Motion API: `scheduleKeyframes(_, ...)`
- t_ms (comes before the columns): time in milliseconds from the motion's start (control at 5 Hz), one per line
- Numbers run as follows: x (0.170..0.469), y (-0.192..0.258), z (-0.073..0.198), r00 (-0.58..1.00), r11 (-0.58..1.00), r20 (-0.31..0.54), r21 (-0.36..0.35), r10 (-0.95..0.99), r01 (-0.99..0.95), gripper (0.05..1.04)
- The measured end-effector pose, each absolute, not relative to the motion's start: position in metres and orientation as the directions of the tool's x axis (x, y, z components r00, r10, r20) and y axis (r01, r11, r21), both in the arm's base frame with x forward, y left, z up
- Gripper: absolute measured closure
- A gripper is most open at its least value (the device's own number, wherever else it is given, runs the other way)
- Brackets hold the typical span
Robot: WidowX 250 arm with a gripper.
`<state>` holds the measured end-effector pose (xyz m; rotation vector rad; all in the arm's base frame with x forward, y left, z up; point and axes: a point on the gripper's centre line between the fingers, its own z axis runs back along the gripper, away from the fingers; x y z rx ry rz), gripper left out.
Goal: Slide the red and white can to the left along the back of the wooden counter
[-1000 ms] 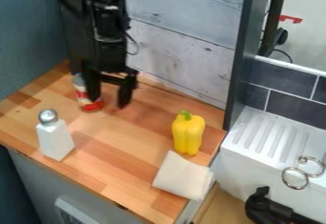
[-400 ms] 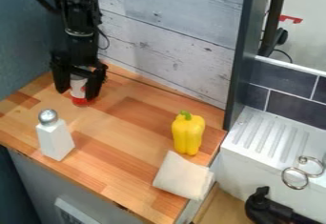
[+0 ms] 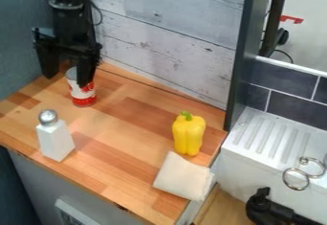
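Red-and-white cylindrical can (image 3: pixel 83 96) stands upright on the wooden tabletop (image 3: pixel 127 142) by the black gripper (image 3: pixel 66 73), jaws spread; alignment seems underway, the next move probably needing centring (one jaw overlaps it).

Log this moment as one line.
pincer: open, near red-and-white can | contact: unclear | can: upright | shaker, pepper, cloth: on counter
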<state>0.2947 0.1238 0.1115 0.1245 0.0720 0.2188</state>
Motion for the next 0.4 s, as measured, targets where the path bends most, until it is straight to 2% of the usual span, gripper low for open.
scheduleKeyframes(200,0.269,0.088,0.142,0.985,0.979,-0.064,0.136,0.162,-0.152,0.076)
scheduleKeyframes(400,0.265,0.045,0.145,0.987,0.981,-0.16,0.193,0.028,0.003,0.076)
